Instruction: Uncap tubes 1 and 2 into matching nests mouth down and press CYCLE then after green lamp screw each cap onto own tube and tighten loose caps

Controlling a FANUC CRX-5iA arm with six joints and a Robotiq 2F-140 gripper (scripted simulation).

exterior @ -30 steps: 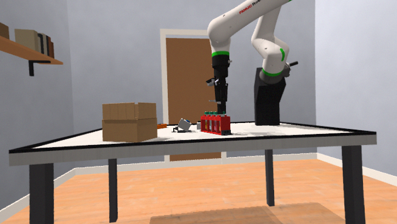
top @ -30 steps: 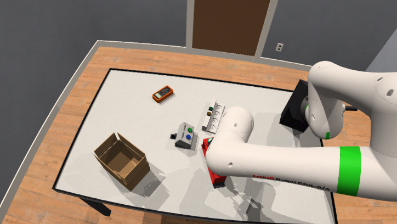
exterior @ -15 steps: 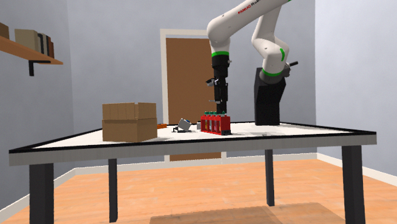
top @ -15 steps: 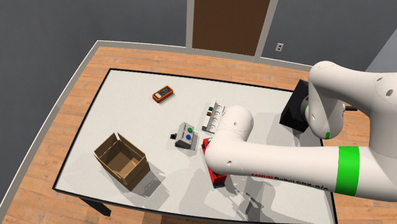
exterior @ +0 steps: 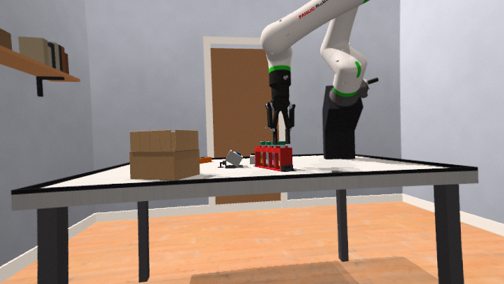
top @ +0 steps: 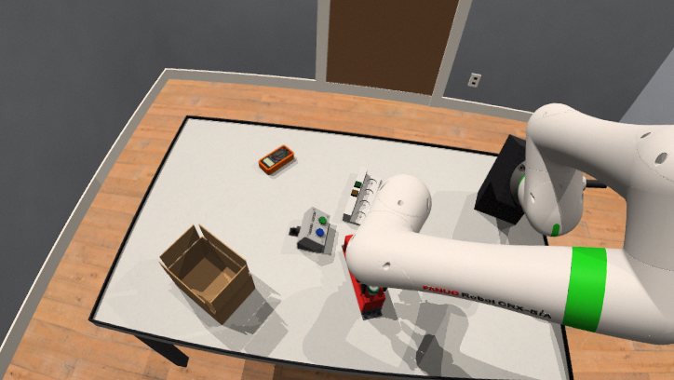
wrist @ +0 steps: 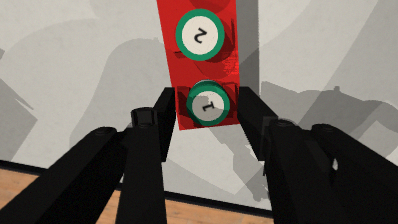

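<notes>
The red decapping station [wrist: 202, 60] stands on the white table and also shows in the side view [exterior: 273, 157]. In the wrist view, cap 1 [wrist: 207, 103], green-rimmed with a grey top, sits on its tube at the station's near end. Cap 2 [wrist: 199, 35] sits on the tube behind it. My gripper [wrist: 206, 102] points straight down over tube 1. Its fingers stand on either side of cap 1 with a small gap on each side, so it is open and holds nothing. In the side view the fingertips [exterior: 280, 139] are at cap height. The arm hides most of the station in the overhead view [top: 370, 297].
The key housing [top: 315, 230], with the blue key [top: 320, 231] and green key [top: 323, 220], lies left of the station. The cap tray [top: 362, 196] with its lamps lies behind it. An open cardboard box [top: 207, 271] and an orange multimeter [top: 276, 159] lie further left.
</notes>
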